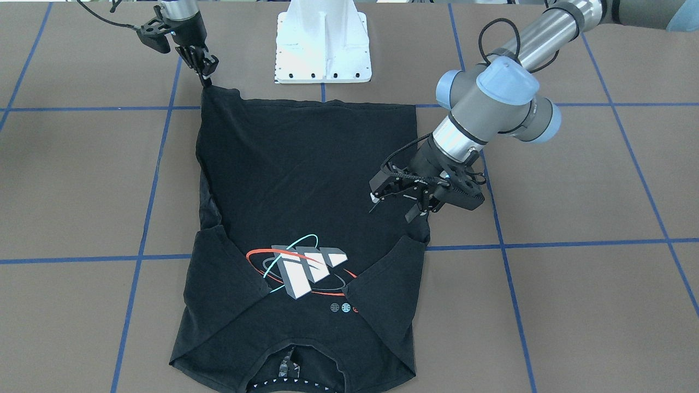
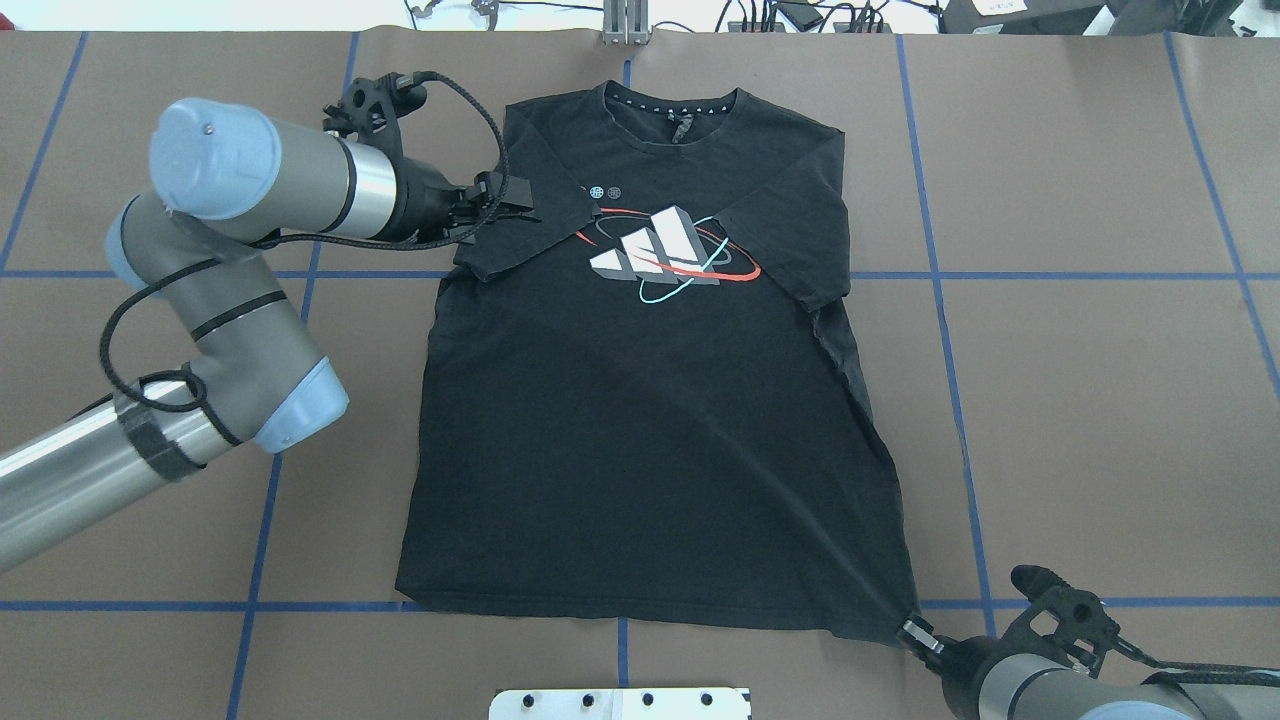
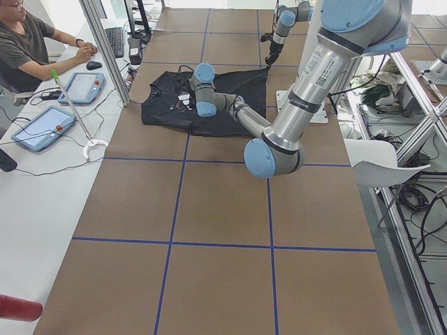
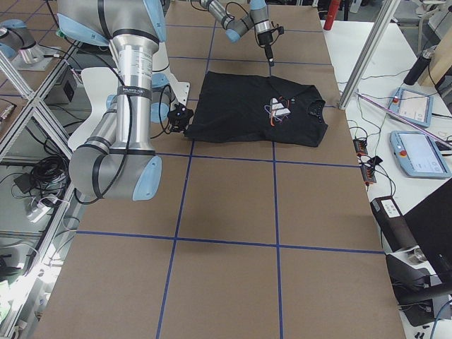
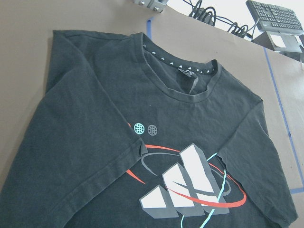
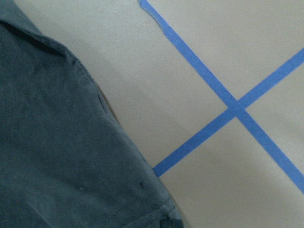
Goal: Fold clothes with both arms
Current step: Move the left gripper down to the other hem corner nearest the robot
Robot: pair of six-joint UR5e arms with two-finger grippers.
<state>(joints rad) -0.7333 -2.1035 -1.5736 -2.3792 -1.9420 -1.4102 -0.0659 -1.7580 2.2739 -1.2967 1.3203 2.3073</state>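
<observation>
1. The jaws of the right arm are pressed together on the near hem corner of the T-shirt. The cloth there is drawn out to a point towards them, and creases run up that side edge. My judgement is that the corner is kept under light tension so the hem cannot slip before a fold.
2. The jaws of the left arm are spread and pinch nothing. They are well above the shirt's edge, just beside the sleeve on the robot's left. No fingertip touches the fabric.
3. Both sleeves lie turned inward across the chest, and their ends overlap the rim of the logo. This narrows the shirt to a rough rectangle, so the sleeve step looks done.
4. The T-shirt lies flat, front up, in the middle of the tabletop. Its collar is at the far edge and its hem is nearest the white pedestal base.
5. The other hem corner lies free, well apart from the left arm's jaws. A hem-to-collar fold probably needs that corner gripped too. With only one corner lifted, the shirt would likely twist or drag the tucked sleeves open.
</observation>
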